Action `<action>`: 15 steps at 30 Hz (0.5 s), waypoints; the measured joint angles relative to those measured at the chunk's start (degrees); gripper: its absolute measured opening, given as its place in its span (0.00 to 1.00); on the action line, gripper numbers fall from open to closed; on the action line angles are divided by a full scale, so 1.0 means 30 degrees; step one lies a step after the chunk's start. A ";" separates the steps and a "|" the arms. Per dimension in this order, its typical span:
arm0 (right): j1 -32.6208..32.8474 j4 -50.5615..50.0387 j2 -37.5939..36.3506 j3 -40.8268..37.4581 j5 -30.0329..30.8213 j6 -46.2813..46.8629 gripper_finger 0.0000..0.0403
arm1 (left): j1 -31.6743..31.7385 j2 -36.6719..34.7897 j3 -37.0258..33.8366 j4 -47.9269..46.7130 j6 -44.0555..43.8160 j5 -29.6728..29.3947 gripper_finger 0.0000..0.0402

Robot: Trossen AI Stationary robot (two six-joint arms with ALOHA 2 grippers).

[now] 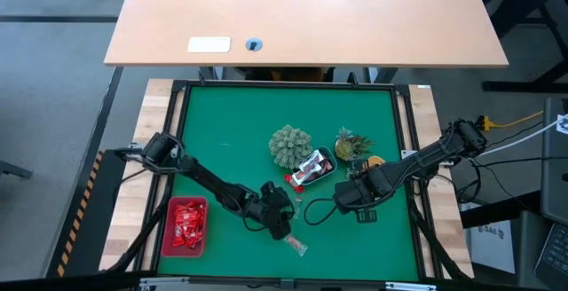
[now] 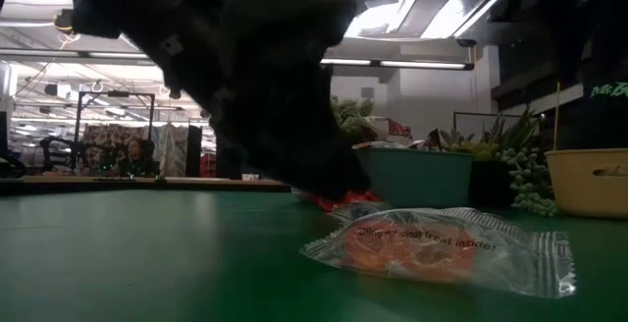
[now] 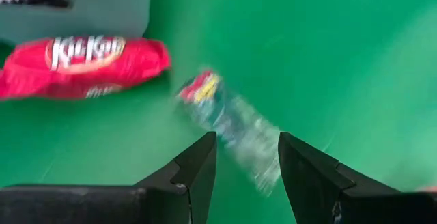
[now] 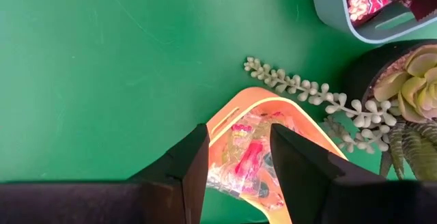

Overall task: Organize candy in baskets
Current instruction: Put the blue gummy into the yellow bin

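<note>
Plainly, the left gripper [image 3: 246, 162] hung, jaws apart, over a clear candy [image 3: 232, 125] just beside the blue basket [image 1: 327, 169], and that slick wrapper looked liable to skid away; the right gripper [image 4: 237, 157], jaws apart, hovered over the yellow basket [image 4: 235, 111].

Green mat [image 1: 240, 140], round spiky plant [image 1: 290, 145], potted succulent [image 1: 351, 144], wooden desk [image 1: 355, 16], white card [image 1: 209, 45]
</note>
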 joint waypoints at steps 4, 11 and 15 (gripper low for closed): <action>0.0000 0.0308 0.0007 0.0000 0.0002 0.0000 0.39 | -0.0013 0.0565 -0.0021 0.0283 -0.0043 0.0090 0.38; 0.0000 0.0490 0.0007 0.0000 -0.0003 -0.0003 0.39 | -0.0029 0.1107 -0.0006 0.0782 -0.0021 -0.0068 0.38; 0.0000 0.1165 0.0007 0.0000 -0.0003 0.0000 0.39 | -0.0035 0.1107 0.0001 0.0856 -0.0023 -0.0008 0.38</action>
